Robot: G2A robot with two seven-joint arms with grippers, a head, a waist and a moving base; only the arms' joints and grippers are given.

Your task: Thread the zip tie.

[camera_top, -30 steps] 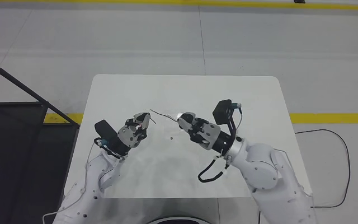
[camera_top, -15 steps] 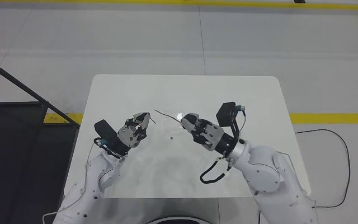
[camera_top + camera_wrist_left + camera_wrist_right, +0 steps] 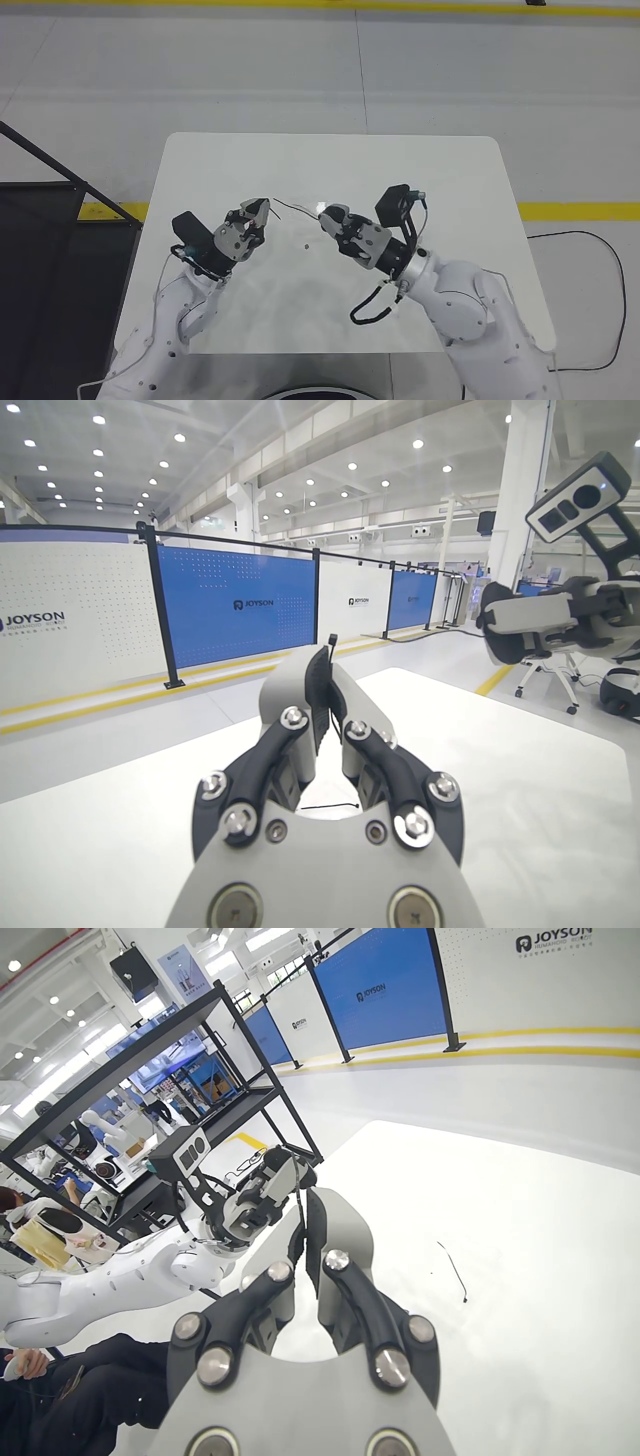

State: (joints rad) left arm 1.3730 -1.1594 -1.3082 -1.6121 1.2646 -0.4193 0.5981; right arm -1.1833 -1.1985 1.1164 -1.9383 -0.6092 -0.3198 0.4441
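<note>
White table (image 3: pixel 440 170) on grey floor (image 3: pixel 450 70); yellow lines (image 3: pixel 580 211), fence panels (image 3: pixel 235 600) beyond. Above table centre, left gripper (image 3: pixel 326 662) and right gripper (image 3: pixel 304 1210) each clamp zip tie (image 3: pixel 292 206); its thin run hard to trace. Spare tie (image 3: pixel 452 1270) on table.

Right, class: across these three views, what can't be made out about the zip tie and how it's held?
- Top view: whether the zip tie is threaded yet at the left gripper: too thin.
- Left wrist view: the tie below its head: the finger pads hide it.
- Right wrist view: how much of it the right gripper clamps: its pads cover it.
- Right wrist view: what the thin black strand on the table is: too small.
</note>
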